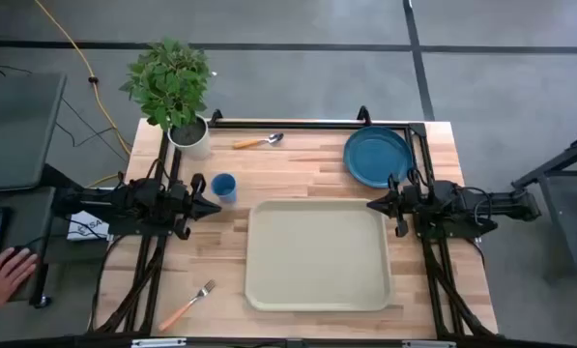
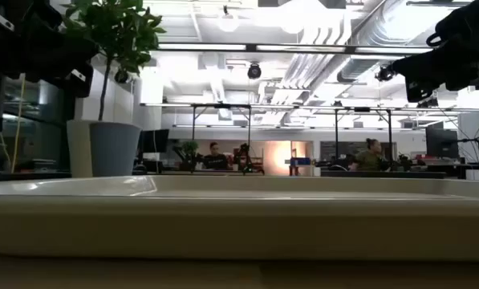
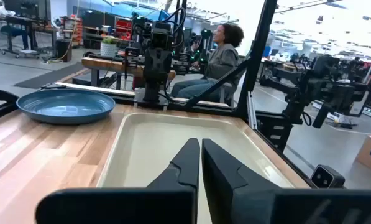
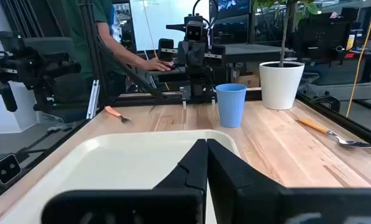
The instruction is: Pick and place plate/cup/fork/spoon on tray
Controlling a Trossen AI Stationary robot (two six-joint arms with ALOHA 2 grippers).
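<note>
The beige tray (image 1: 317,253) lies bare at the table's middle. The dark-blue plate (image 1: 377,156) rests flat at the far right and also shows in the left wrist view (image 3: 66,106). The blue cup (image 1: 223,187) stands upright left of the tray, just right of my left gripper (image 1: 216,205). The spoon (image 1: 259,141) lies near the far edge, the fork (image 1: 187,304) near the front left. My left gripper is shut and empty. My right gripper (image 1: 371,205) is shut and empty at the tray's right edge, below the plate.
A potted plant in a white pot (image 1: 189,135) stands at the far left corner. A black frame rail (image 1: 288,124) runs along the far edge. A person's hand (image 1: 3,275) rests off the table's left side. People sit in the room beyond the table.
</note>
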